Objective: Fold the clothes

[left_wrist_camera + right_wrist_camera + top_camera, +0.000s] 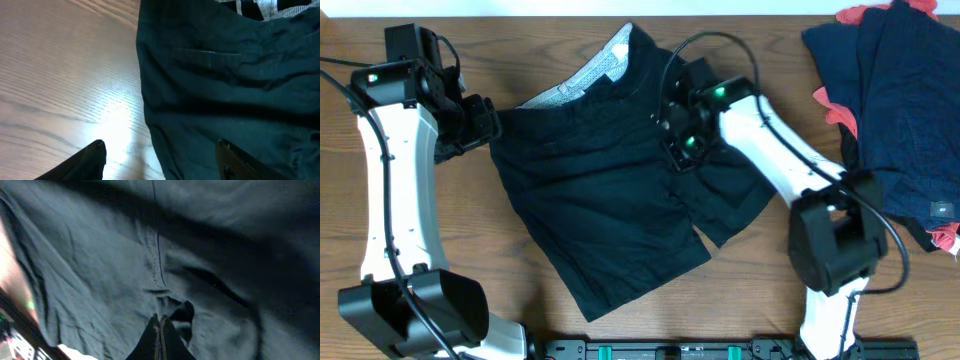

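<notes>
Two wrist views are being used for jaws unclear overhead: left gripper spread at the edge of the shorts, right gripper shut and empty above their cloth. Shorts are being seen flat on the table, long axis diagonal, legs pointing near-right.

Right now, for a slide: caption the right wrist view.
Right tool closed, empty above a puckered seam of the black shorts.

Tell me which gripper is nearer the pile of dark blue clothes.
Right. The right gripper hovers over the black shorts, toward the pile; the left gripper is at the shorts' opposite edge, farther from it.
</notes>
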